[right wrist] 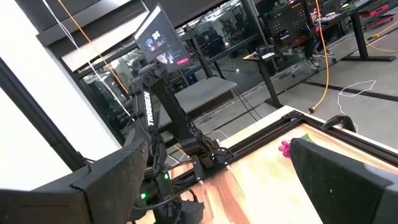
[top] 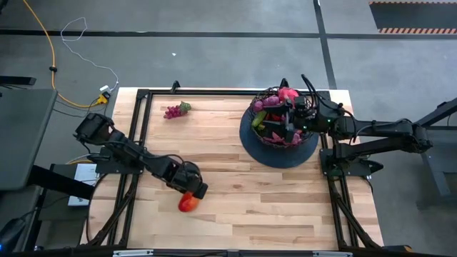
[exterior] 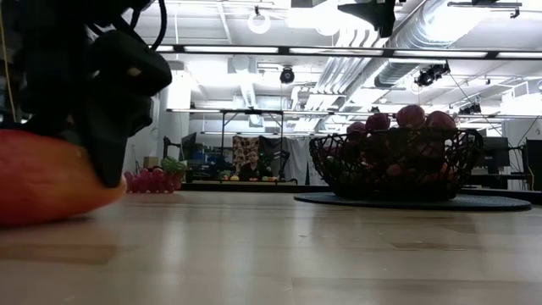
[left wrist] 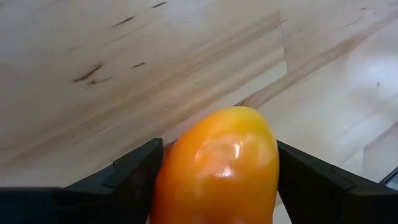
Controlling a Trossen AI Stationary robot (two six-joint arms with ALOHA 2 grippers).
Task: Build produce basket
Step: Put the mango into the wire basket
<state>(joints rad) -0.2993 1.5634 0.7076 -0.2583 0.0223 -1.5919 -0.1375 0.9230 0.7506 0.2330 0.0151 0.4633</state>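
Basket (top: 279, 135) upper right under my wide right pincer (top: 289, 116); left pincer (top: 190, 196) clamps orange fruit (top: 188, 203) lower left on counter (top: 243, 207)

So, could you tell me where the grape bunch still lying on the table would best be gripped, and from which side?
Probably from straight above, across the purple cluster's middle. The grape bunch lies flat near the table's far edge, with its green leaf at one end, and nothing crowds it. The cluster is the bulkiest part, so fingers closing across its narrower width should seat better than on the thin leaf.
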